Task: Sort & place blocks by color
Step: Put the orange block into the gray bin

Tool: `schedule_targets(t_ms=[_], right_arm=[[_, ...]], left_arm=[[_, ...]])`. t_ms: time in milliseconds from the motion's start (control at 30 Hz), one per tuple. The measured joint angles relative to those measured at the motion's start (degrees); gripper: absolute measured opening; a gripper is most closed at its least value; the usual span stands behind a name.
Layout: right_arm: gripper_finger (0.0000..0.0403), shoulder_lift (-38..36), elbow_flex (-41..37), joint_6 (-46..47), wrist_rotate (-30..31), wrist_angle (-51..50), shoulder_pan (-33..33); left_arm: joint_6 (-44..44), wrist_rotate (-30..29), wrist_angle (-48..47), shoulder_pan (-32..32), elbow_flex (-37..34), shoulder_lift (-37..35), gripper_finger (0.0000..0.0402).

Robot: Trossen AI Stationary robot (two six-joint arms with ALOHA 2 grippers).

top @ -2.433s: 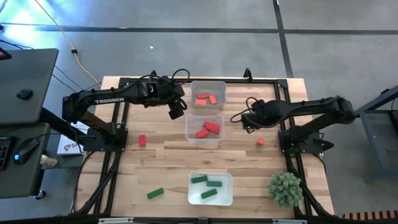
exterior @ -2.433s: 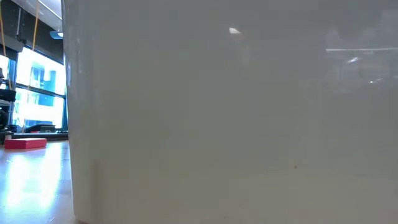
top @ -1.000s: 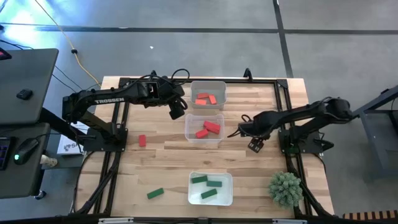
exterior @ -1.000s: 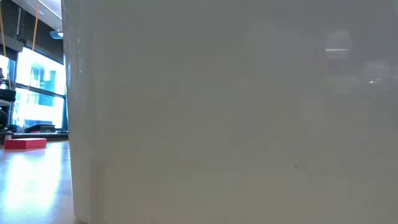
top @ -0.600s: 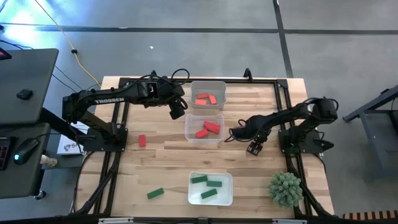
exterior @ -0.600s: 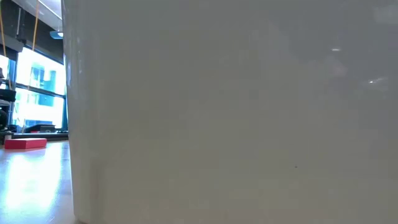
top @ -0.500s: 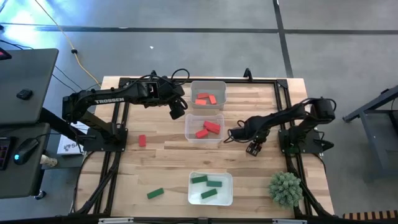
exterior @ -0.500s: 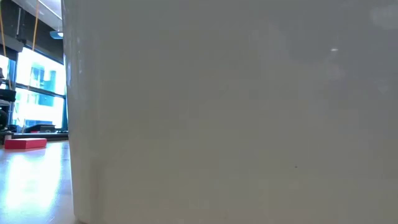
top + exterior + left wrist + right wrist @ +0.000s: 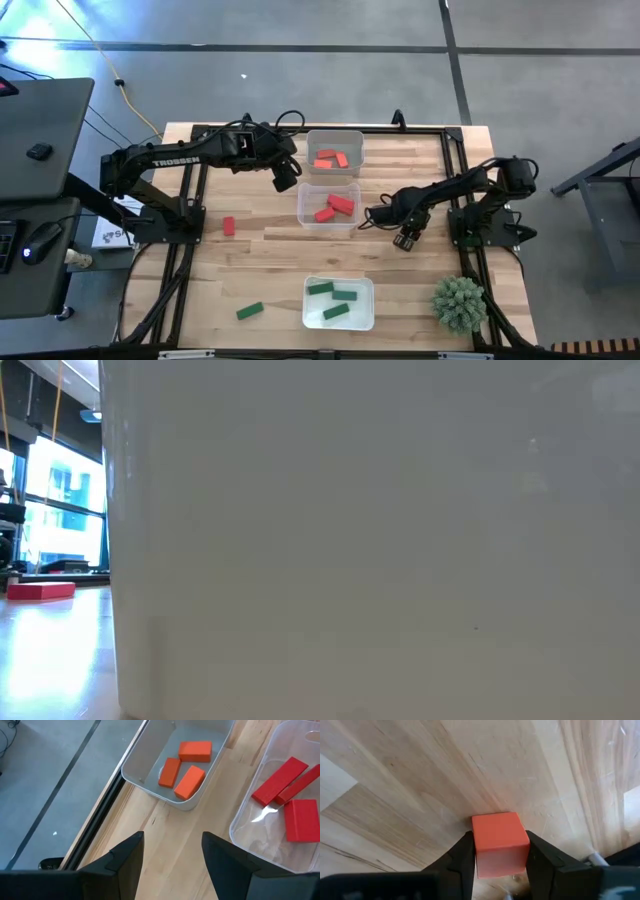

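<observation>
Right jaws pinching orange-red cube (image 9: 500,845), tabletop

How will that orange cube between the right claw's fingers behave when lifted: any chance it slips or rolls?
The orange cube looks solid and sharp-edged, so it is probably rigid and should not deform. Its flat faces sit squarely against the right claw's fingers, so rolling seems unlikely. Its surface looks smooth, so a slight slip is possible if the grip is loose.

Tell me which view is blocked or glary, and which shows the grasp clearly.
Low view: almost wholly filled by a pale tray wall, with bright window glare at its left edge. Right wrist view: sharp, the right end effector closing on the orange-red cube. High view: evenly lit, that cube hidden.
</observation>
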Motion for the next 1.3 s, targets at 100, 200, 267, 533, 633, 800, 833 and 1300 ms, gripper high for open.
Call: schedule_targets(t_ms=[100, 200, 267, 533, 633, 800, 833, 1300], right_arm=[[0.0112, 0.0, 0.2, 0.1, -0.2, -0.1, 0.0], [0.0112, -0.1, 1.7, 0.1, -0.2, -0.3, 0.0], [0.0112, -0.4, 3.1, 0.1, -0.2, -1.0, 0.0], [0.0112, -2.4, 12.3, 0.5, 5.3, -5.1, -1.7], [0.0112, -2.4, 17.0, -0.9, 8.5, -9.4, -3.5], [0.0112, -2.4, 24.2, -6.8, 12.7, -11.3, -7.6], [0.0112, -2.4, 25.4, -8.5, 13.1, -11.1, -8.6], [0.0112, -2.1, 31.0, -30.6, 6.5, 11.3, -23.9]], left_arm=[[0.0, 0.0, -0.1, 0.8, 0.0, 0.0, 0.0188], [0.0, 0.5, -0.5, 2.3, 0.0, 0.0, 0.0188], [-0.4, 2.0, -0.8, 3.5, 0.0, 0.0, 0.0188], [-0.5, 4.0, -1.4, 8.3, 0.0, 0.0, 0.0188], [-0.5, 4.0, -1.7, 10.2, 0.0, 0.0, 0.0188], [-1.6, 4.0, -4.3, 13.0, 0.0, 0.0, 0.0188], [-2.4, 4.0, -5.0, 13.4, 0.0, 0.0, 0.0188], [-10.0, 9.5, -10.7, 15.0, 0.0, 0.0, 0.0188]])
